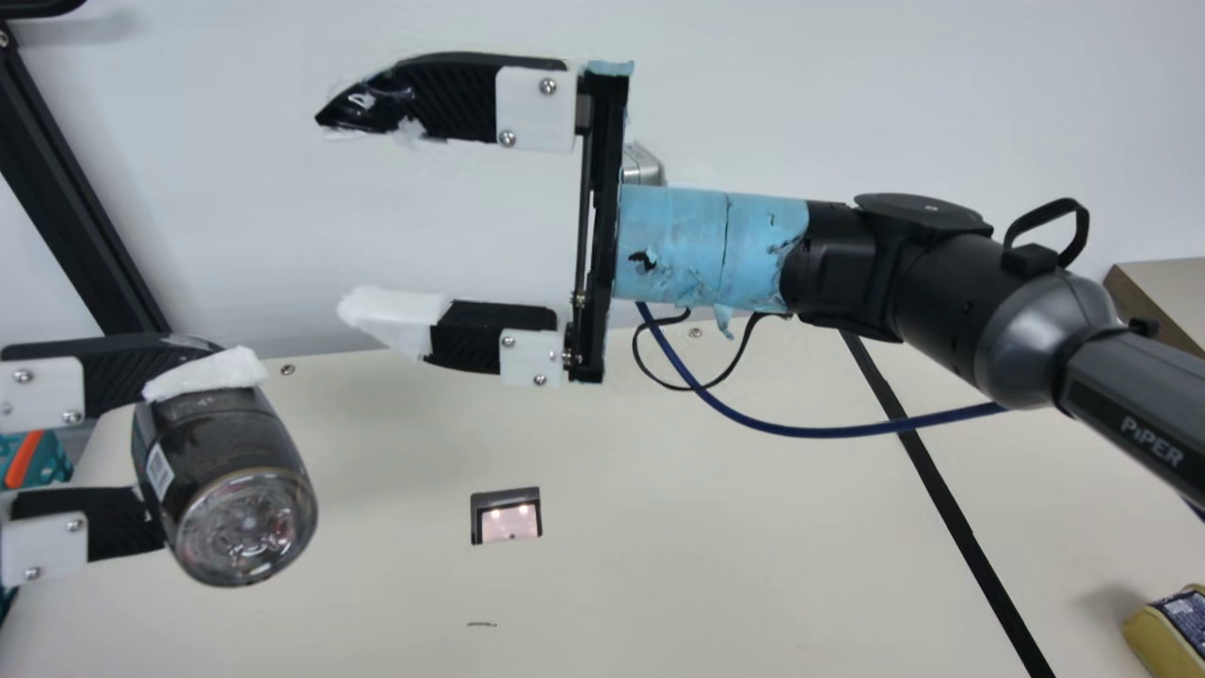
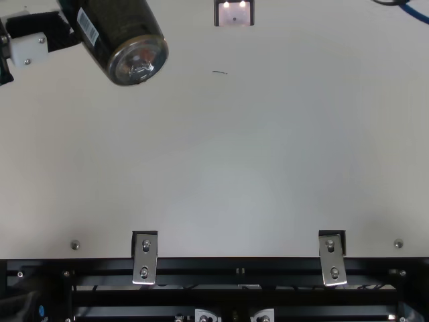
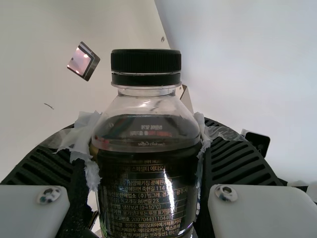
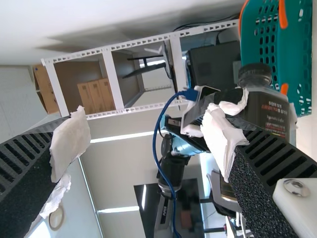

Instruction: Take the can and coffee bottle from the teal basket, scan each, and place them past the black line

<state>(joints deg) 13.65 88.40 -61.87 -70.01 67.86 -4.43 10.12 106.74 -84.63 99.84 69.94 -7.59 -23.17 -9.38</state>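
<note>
Black coffee bottle (image 1: 231,471) clamped in my left gripper (image 1: 188,441), barcode (image 1: 160,472) bared, presumably for the scanner (image 1: 508,521); my right gripper (image 1: 331,212) gapes wide, empty, likely for a handover, the can (image 1: 1158,640) already past the black line (image 1: 953,518).

Dark coffee bottle (image 1: 216,438) tilts between fingers (image 1: 118,523), yellow can (image 1: 1156,638) past black line (image 1: 969,546).

Right gripper (image 1: 331,212): fingers spread. Coffee bottle (image 4: 271,110) toward three o'clock, in left gripper (image 1: 193,443). Teal basket (image 4: 292,49) toward two o'clock.
</note>
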